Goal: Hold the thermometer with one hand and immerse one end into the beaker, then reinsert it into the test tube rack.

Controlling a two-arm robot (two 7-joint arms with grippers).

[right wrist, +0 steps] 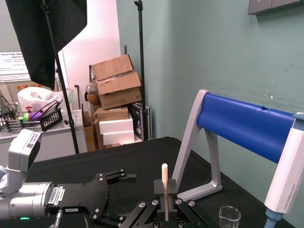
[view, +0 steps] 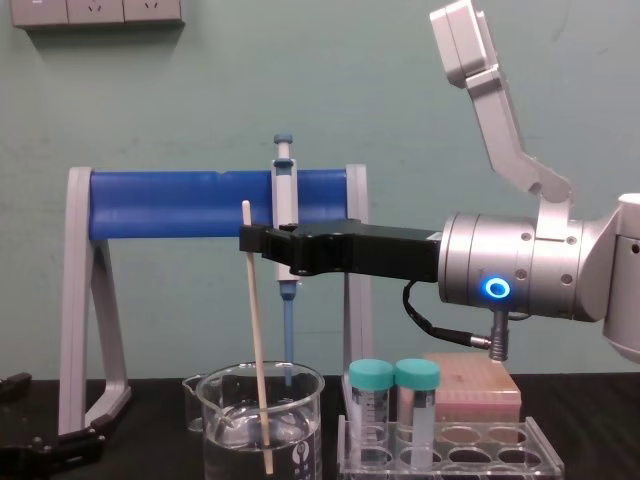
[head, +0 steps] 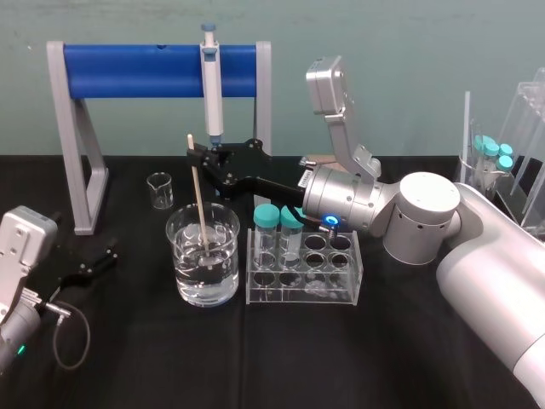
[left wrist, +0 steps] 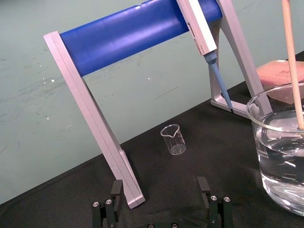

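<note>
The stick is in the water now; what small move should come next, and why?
Probably a straight lift. The right gripper is shut on the thermometer near its top, its lower end is in the water of the beaker, so the dip looks done; it must clear the rim before going to the test tube rack. The left gripper is open, idle, above the table.

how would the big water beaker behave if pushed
Wide, low, holding water: the beaker probably slides heavily, not tips. Clear glass, so likely slippery and breakable. It could knock the thermometer the right claw holds in it.
</note>
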